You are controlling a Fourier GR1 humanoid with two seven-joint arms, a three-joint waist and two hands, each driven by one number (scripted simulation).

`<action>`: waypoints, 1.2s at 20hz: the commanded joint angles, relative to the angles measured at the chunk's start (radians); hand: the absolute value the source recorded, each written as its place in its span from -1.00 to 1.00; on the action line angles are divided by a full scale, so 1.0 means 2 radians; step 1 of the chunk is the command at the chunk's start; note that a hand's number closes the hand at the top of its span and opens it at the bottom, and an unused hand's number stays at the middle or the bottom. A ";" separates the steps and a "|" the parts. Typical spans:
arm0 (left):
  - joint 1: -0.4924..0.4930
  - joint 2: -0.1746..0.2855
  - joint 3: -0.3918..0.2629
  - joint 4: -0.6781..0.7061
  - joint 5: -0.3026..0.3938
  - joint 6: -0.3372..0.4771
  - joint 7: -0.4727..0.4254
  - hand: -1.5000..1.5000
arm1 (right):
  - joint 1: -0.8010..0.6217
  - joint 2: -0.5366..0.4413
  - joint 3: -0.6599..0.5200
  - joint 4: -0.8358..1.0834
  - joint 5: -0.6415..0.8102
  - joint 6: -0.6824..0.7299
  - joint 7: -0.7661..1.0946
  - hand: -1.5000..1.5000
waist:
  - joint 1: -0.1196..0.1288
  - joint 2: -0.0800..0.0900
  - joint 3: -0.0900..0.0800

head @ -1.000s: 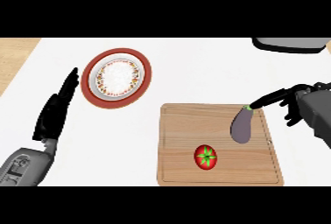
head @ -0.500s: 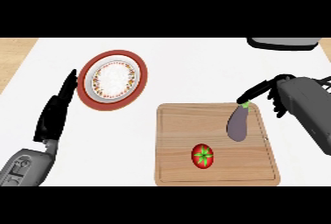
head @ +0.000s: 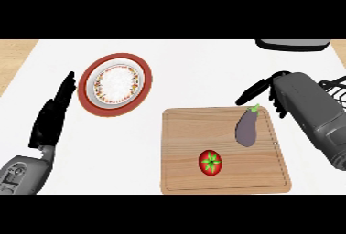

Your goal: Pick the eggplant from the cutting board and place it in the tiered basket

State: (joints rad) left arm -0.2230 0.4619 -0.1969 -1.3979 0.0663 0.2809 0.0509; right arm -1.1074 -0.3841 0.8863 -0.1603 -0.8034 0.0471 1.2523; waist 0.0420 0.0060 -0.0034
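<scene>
Nearest, at the lower left of the frame, the robot's left hand (head: 52,119) rests open at the counter's edge, fingers straight and pointing up the frame, holding nothing. In the lower centre lies the rectangular pale wooden cutting board (head: 186,157), with 1 round red tomato (head: 210,162) on its lower middle. The long dark purple eggplant (head: 246,130) lies on the board's upper right part, well above and right of the tomato. Its long axis runs nearly up and down the frame, tilted a little, with the green stem at the upper right end by the board's top edge.

Just above that stem hangs the right hand (head: 260,87), fingers spread and slack, empty, their tips aimed down and left toward the eggplant but apart from it. This hand is far nearer than the left, so the grasp is probably its job: a short drop down the frame, closing across the narrow width.

Farther off, the red-rimmed round white plate (head: 89,98) sits at the upper left. The black wire tiered basket (head: 336,87) shows at the right edge, behind the right forearm.
</scene>
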 commanded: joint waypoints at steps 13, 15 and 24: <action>0.023 0.004 0.024 0.002 0.000 -0.005 -0.013 0.00 | -0.020 0.043 -0.009 0.080 0.000 0.059 0.117 -1.00 | -0.020 -0.005 0.001; 0.005 0.012 0.029 -0.008 0.007 -0.018 0.007 0.00 | -0.024 0.063 -0.020 0.080 -0.008 0.036 0.118 -1.00 | -0.010 0.000 0.001; 0.017 -0.008 0.012 -0.031 -0.010 -0.006 0.017 0.00 | 0.003 0.089 -0.036 0.080 -0.010 0.013 0.101 -1.00 | -0.011 -0.002 0.002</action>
State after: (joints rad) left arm -0.1840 0.4449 -0.1672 -1.4169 0.0459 0.2745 0.0524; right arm -1.1471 -0.2475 0.8371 -0.0022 -0.8094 0.0980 1.2456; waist 0.0196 -0.0109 -0.0127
